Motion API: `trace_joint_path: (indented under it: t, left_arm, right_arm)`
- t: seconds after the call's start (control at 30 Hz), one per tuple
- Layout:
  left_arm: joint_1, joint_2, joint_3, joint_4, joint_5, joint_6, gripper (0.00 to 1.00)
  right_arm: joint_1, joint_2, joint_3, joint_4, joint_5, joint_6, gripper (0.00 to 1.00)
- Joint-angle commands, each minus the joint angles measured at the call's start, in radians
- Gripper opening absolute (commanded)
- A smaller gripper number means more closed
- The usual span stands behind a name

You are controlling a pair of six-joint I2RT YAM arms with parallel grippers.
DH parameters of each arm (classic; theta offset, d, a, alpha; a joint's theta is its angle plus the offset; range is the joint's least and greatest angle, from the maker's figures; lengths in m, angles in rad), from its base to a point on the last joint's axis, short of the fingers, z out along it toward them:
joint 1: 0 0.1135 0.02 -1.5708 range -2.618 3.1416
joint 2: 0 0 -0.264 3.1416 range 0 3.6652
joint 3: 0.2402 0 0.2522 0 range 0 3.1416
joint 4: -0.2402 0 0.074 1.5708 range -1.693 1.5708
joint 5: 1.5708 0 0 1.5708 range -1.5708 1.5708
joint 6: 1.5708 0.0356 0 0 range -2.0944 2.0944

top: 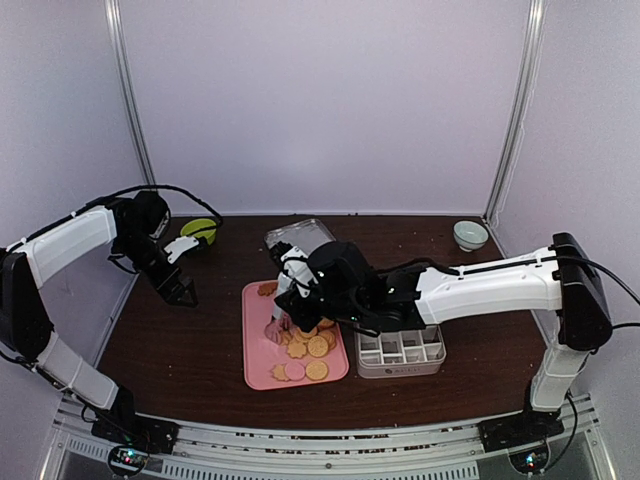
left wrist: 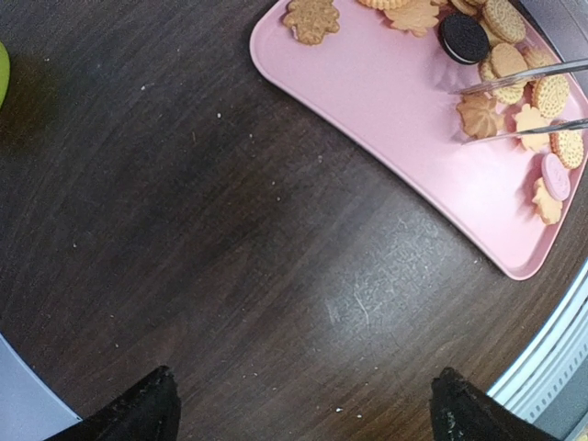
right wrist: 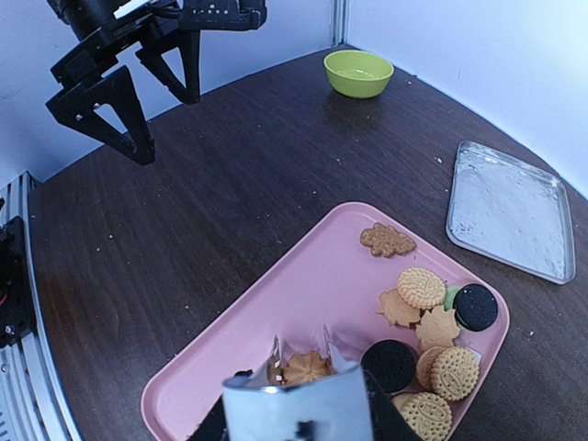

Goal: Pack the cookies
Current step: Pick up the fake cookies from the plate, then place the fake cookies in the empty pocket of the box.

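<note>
Right gripper (right wrist: 299,420): reached across to the pink tray (right wrist: 276,312); jaws were clamped on the metal tongs (right wrist: 294,400), which pointed down at the tray.
Tong tips: stood one on each side of a flower-shaped cookie (left wrist: 480,115) near the tray's middle; whether they touched it could not be told.
Left gripper (top: 181,290): hung over the dark wooden table (left wrist: 230,230), left of the pink tray; jaws stood wide apart with nothing between them.
The cookies (right wrist: 436,329): lay on the pink tray, mostly crowded toward its right side. They were round golden ones, paler flower shapes, two black rounds (right wrist: 475,306) and a pink round (left wrist: 556,175).
Stray cookie: one brown flower-shaped biscuit (right wrist: 388,240) lay apart from the cluster, near the tray's far edge.
Divided box (top: 400,350): a pale box with compartments sat just beside the tray's right edge, partly under the right arm.
Metal tray (right wrist: 510,211): rested flat on the table beyond the pink tray.
Green bowl (right wrist: 358,72): stood at the far left of the table, behind the left gripper.
White bowl (top: 470,235): stood in the far right corner, well apart from the trays.
</note>
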Motion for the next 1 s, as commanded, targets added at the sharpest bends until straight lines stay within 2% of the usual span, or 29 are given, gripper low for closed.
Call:
trace_joint_path:
  t: [0.0,0.13,0.33,0.6,0.7,0.97]
  left_arm:
    - [0.008,-0.002,0.014,-0.002,0.023,0.004,0.98]
    - [0.008,-0.001,0.014,-0.002,0.028,0.004,0.98]
    - [0.009,-0.002,0.014,-0.002,0.029,0.005,0.98]
    - [0.007,0.005,0.017,-0.002,0.033,0.005,0.98]
    - [0.009,0.009,0.021,-0.002,0.04,0.005,0.98]
    - [0.009,0.005,0.023,-0.001,0.055,0.004,0.98]
  right_arm:
    - [0.004,-0.03,0.004,-0.012,0.001,0.011,0.28]
    - [0.004,-0.031,0.052,-0.028,0.005,0.001,0.2]
    - [0.001,-0.028,0.131,-0.077,0.004,-0.019,0.12]
    - [-0.019,-0.104,0.175,-0.109,0.025,-0.034,0.09]
    - [-0.043,-0.176,0.135,-0.128,0.062,-0.044,0.09]
    - [-0.159,-0.453,-0.166,-0.14,0.122,-0.005,0.09]
